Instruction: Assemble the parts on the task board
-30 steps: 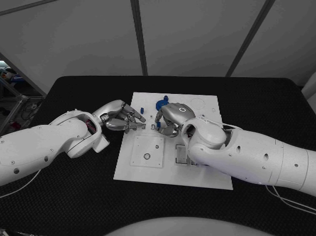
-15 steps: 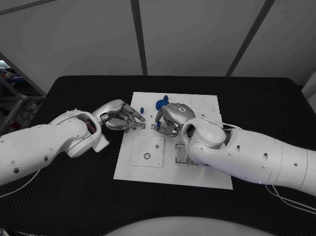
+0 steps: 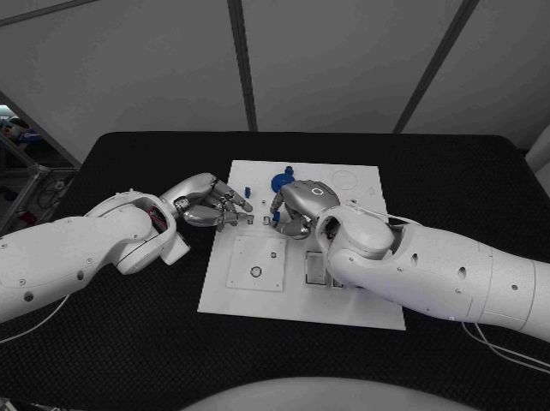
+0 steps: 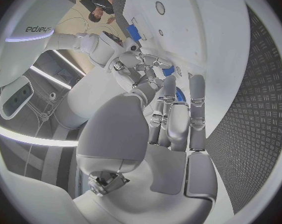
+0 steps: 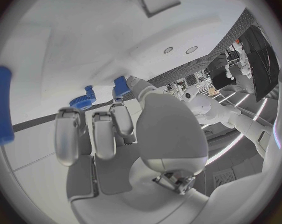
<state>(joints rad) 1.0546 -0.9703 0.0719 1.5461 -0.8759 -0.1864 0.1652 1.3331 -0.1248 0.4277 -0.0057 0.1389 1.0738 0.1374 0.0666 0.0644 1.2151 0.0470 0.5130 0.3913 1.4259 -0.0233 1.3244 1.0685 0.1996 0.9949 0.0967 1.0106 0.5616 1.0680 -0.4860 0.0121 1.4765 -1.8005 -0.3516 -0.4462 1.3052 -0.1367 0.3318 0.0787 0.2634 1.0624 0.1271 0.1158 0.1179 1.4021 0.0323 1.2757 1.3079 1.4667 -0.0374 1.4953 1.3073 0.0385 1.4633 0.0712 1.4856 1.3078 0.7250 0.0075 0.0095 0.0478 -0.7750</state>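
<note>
The white task board (image 3: 260,295) lies in the middle of the black table. My right hand (image 3: 297,204) hovers over the board's far half, and its fingertips pinch a small blue part (image 5: 121,86), which is also seen under the hand (image 3: 275,221). A round blue part (image 3: 281,181) stands just beyond that hand, close to its fingers (image 5: 83,99). My left hand (image 3: 213,205) is at the board's left edge with its fingers (image 4: 175,114) stretched toward the right hand (image 4: 138,64), and I see nothing in it. A small blue peg (image 3: 246,189) stands just past the left hand.
A long blue piece (image 5: 3,104) lies on the board off to the side of my right hand. The near half of the board has a raised square plate (image 3: 257,261) and slotted recesses (image 3: 316,267). Black table (image 3: 127,342) surrounds the board.
</note>
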